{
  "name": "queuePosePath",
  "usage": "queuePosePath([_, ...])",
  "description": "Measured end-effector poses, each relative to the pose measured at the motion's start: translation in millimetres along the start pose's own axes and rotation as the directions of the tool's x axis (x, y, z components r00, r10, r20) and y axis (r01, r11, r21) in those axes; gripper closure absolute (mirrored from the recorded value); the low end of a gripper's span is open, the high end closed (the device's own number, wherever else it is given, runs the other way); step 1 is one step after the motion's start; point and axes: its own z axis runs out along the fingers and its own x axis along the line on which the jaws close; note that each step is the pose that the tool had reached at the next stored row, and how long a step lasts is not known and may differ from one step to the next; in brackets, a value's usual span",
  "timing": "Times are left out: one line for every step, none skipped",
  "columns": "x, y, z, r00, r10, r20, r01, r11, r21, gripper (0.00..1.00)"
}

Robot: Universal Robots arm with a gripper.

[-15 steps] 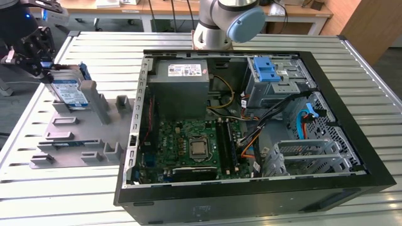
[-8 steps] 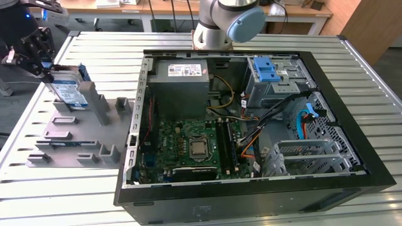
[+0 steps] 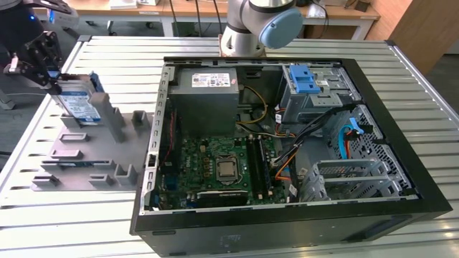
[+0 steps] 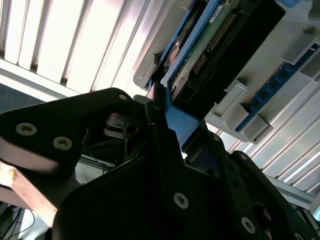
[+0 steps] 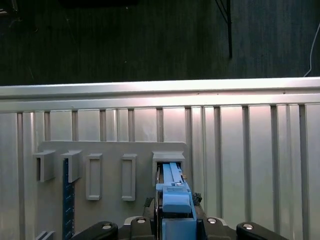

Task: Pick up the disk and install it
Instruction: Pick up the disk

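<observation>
The disk (image 3: 77, 105) is a silver drive with a blue-and-white label in a blue carrier bracket. It stands on edge in a slot at the far end of the grey holder plate (image 3: 93, 156), at the exterior view's left. My black gripper (image 3: 54, 86) is at the disk's upper end, shut on the blue bracket. In the first wrist view the disk (image 5: 172, 182) runs from the slot to between my gripper (image 5: 175, 212). In the second wrist view a finger (image 4: 157, 117) presses the blue frame of the disk (image 4: 210, 45), whose circuit-board side shows.
The open computer case (image 3: 401, 134) lies at the exterior view's right, with a grey power supply (image 3: 208, 97), a green motherboard (image 3: 222, 161) and a grey drive cage with a blue latch (image 3: 308, 80). The holder plate has several other raised slots (image 5: 93, 175). The slatted table's edge (image 5: 160, 90) is just beyond.
</observation>
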Motion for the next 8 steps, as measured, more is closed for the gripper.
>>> queuePosePath([0.0, 0.0, 0.0, 1.0000, -0.007, 0.0000, 0.007, 1.0000, 0.0000, 0.63])
queuePosePath([0.0, 0.0, 0.0, 0.9999, -0.010, 0.0000, 0.010, 0.9999, 0.0000, 0.63])
queuePosePath([0.0, 0.0, 0.0, 0.9999, -0.010, 0.0000, 0.010, 0.9999, 0.0000, 0.63])
queuePosePath([0.0, 0.0, 0.0, 0.9999, -0.010, 0.0000, 0.010, 0.9999, 0.0000, 0.63])
queuePosePath([0.0, 0.0, 0.0, 0.9999, -0.010, 0.0000, 0.010, 0.9999, 0.0000, 0.63])
queuePosePath([0.0, 0.0, 0.0, 0.9999, -0.011, 0.0000, 0.011, 0.9999, 0.0000, 0.63])
queuePosePath([0.0, 0.0, 0.0, 0.9999, -0.011, 0.0000, 0.011, 0.9999, 0.0000, 0.63])
queuePosePath([0.0, 0.0, 0.0, 0.9999, -0.011, 0.0000, 0.011, 0.9999, 0.0000, 0.63])
